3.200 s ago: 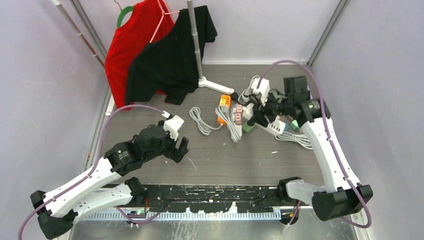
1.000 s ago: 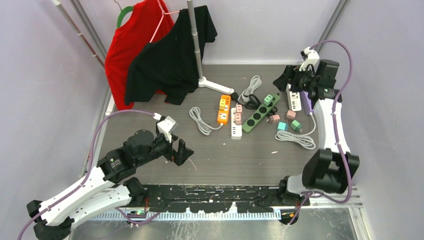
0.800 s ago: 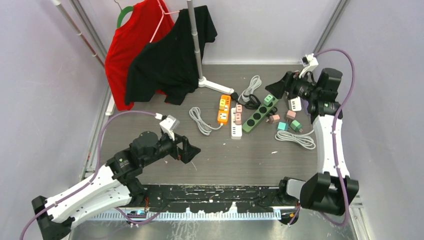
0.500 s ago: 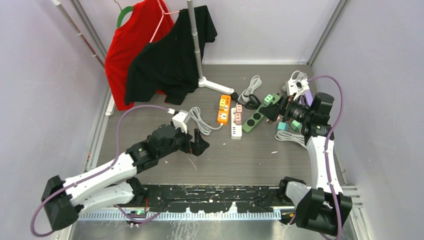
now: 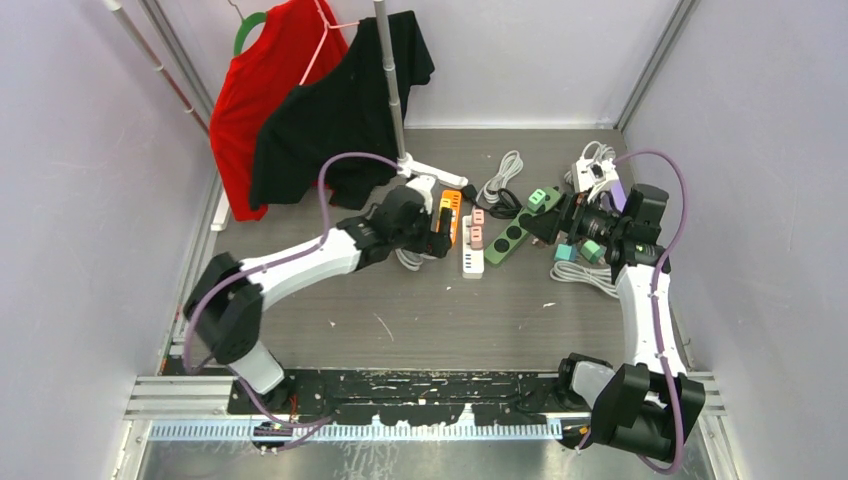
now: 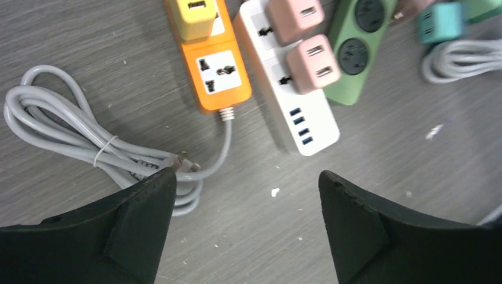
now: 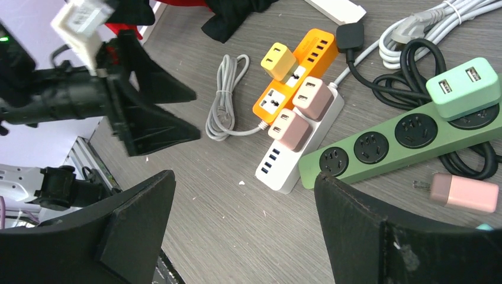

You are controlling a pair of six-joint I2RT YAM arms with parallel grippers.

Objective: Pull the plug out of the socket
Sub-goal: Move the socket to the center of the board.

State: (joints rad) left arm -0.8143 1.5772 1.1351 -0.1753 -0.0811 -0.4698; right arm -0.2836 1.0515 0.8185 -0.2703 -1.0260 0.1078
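Both pincers spread and empty. Left pincer (image 6: 245,183) hovers by the orange power strip, left of the white one, where two pink plugs (image 6: 314,62) sit plugged in. Right pincer (image 7: 244,180) faces the green power strip (image 7: 379,148), which carries a mint plug (image 7: 470,89). No plug gripped yet; the pull is probably still ahead.

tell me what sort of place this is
Probably a robot lab test cell: the left arm and right arm are mounted at the near edge of the table, plain walls box it in, and the green power strip and red shirt look like props.
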